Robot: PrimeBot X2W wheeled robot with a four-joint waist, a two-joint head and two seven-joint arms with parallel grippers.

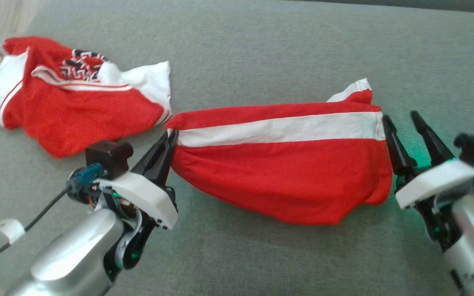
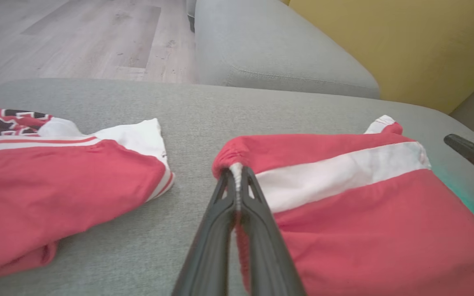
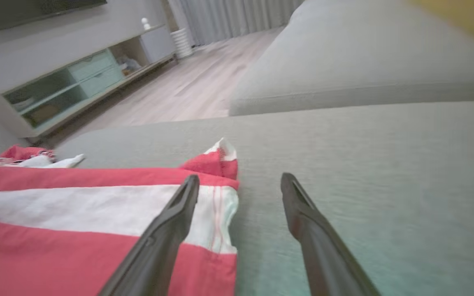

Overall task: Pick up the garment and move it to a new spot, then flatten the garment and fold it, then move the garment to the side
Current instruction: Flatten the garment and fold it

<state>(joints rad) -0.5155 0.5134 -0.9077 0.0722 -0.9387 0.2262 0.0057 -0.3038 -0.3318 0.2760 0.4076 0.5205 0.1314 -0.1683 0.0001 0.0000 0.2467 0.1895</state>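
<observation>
The garment [image 1: 278,164], red with a broad white stripe, lies stretched sideways across the grey couch cushion [image 1: 261,53]. My left gripper [image 1: 171,137] is shut on the gathered left end of the garment [image 2: 364,213], its fingers pinched together over the white band at the left gripper [image 2: 237,172]. My right gripper [image 1: 401,119] stands open at the garment's right end. In the right wrist view the right gripper [image 3: 240,179] has one finger over the hem of the garment [image 3: 76,205] and the other over bare cushion, with nothing pinched between them.
A second red and white jersey [image 1: 76,94] with black lettering lies crumpled at the cushion's far left, close to the held end [image 2: 56,181]. Beyond the cushion are a back cushion [image 2: 278,49], wooden floor [image 2: 76,37] and a low cabinet [image 3: 64,86].
</observation>
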